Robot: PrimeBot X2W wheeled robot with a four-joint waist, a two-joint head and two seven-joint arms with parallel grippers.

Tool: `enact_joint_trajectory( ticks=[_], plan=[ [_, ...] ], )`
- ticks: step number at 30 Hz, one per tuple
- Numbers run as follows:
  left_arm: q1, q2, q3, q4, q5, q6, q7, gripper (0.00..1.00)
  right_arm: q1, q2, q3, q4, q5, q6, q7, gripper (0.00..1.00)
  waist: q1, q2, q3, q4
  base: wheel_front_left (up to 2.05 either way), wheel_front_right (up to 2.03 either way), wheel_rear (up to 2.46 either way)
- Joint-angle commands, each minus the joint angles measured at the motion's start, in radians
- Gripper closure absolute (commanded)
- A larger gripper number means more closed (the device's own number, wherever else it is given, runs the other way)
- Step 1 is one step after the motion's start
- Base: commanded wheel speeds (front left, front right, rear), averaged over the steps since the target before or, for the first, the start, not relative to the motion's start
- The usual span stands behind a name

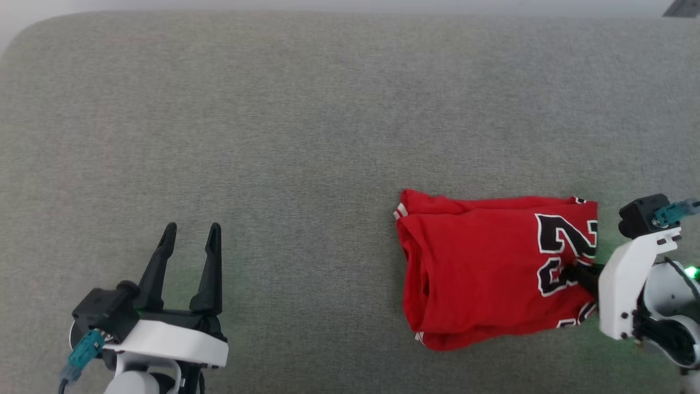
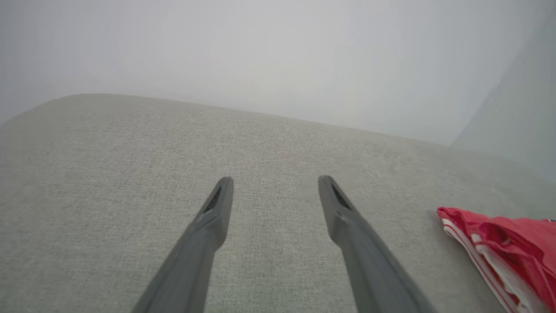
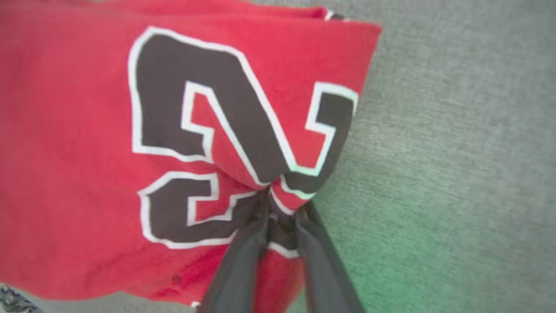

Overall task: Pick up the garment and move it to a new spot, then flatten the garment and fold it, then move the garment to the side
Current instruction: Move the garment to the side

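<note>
The garment [image 1: 481, 273] is a red jersey with black white-edged numbers, lying folded into a rough rectangle on the right of the grey cushion. My right gripper [image 1: 573, 269] reaches in from the right, its fingers pinched together on the jersey's right edge. In the right wrist view the dark fingers [image 3: 243, 256] meet on a bunched fold of the garment [image 3: 87, 174] just below the number. My left gripper [image 1: 190, 232] hovers at the lower left, open and with nothing between its fingers. In the left wrist view that gripper [image 2: 276, 182] is spread over bare cushion, with the garment's striped edge [image 2: 508, 243] at the far right.
The grey upholstered surface [image 1: 273, 137] stretches wide around the jersey, with a rounded corner at the far left and its far edge along the top. A pale wall [image 2: 278, 52] rises beyond it.
</note>
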Motion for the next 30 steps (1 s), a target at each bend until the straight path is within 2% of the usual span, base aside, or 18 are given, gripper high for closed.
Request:
enact_joint_trajectory(
  ticks=[1,8,16,22,27,30],
  plan=[
    [-0.023,0.008,-0.007,0.003,-0.009,0.001,-0.005,0.00,0.001,0.030,-0.012,0.023,0.016,-0.001,-0.029,1.00,0.0000,-0.0001,0.006,-0.018,0.00,0.00,0.00],
    [-0.056,0.032,-0.024,-0.005,-0.010,0.001,-0.005,0.00,0.008,0.025,-0.108,0.009,0.039,-0.003,-0.128,1.00,0.0000,-0.0001,0.029,-0.093,0.00,0.00,0.00],
    [-0.164,0.082,-0.087,-0.015,-0.028,0.001,-0.005,0.00,0.015,-0.060,-0.292,0.049,0.008,-0.003,-0.210,1.00,0.0000,-0.0001,0.110,-0.189,0.00,0.00,0.00],
    [-0.277,0.130,-0.149,-0.029,-0.036,0.001,-0.005,0.00,-0.053,-0.139,-0.418,0.171,-0.078,-0.003,-0.307,1.00,0.0000,-0.0001,0.188,-0.236,0.00,0.00,0.00],
    [-0.357,0.171,-0.193,-0.029,-0.045,0.001,-0.005,0.00,-0.171,-0.169,-0.511,0.291,-0.151,-0.003,-0.421,1.00,0.0000,-0.0001,0.245,-0.247,0.00,0.00,0.00],
    [-0.392,0.189,-0.207,-0.025,-0.049,0.001,-0.005,0.00,-0.249,-0.163,-0.538,0.361,-0.199,-0.002,-0.497,1.00,0.0000,-0.0001,0.273,-0.250,0.00,0.00,0.00]
  ],
)
